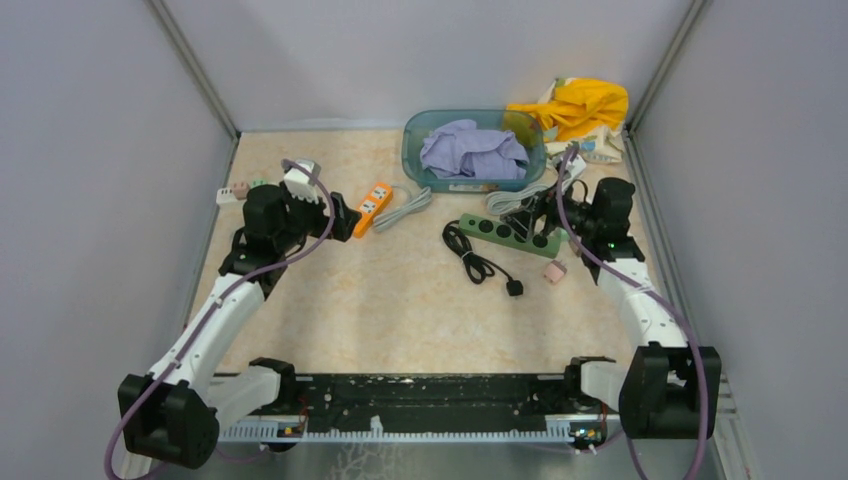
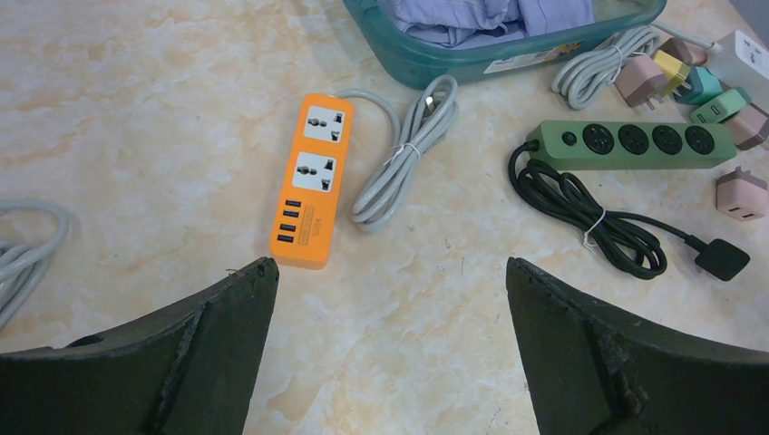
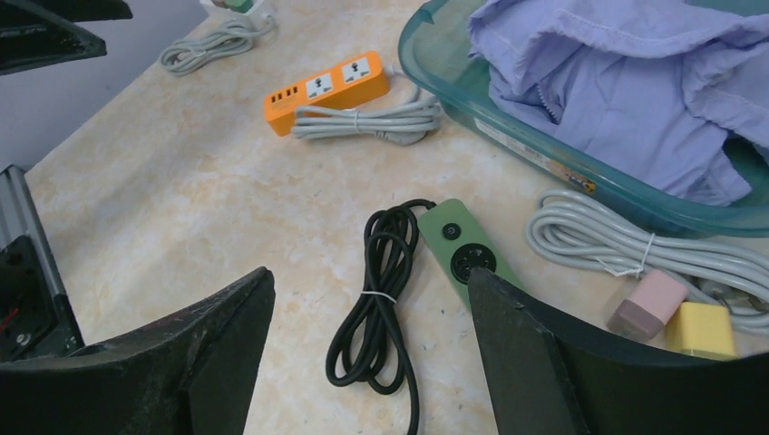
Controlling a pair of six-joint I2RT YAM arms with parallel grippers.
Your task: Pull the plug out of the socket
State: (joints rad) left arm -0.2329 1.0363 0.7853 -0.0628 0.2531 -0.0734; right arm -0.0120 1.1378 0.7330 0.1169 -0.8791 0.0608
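Standing wide open at lower centre of the right wrist view, the right gripper (image 3: 370,272) is being judged best closed squarely across the pink plug (image 3: 646,304) at lower right, its socket hidden, the left gripper (image 2: 390,263), even wider, not being needed.

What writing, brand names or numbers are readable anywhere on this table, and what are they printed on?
No text can be read in any view.
Sticker on the teal plastic tub: print too small and blurred to read.
Orange power strip: faint marking beside its small ports, too small to read.
Green power strip: no print visible.
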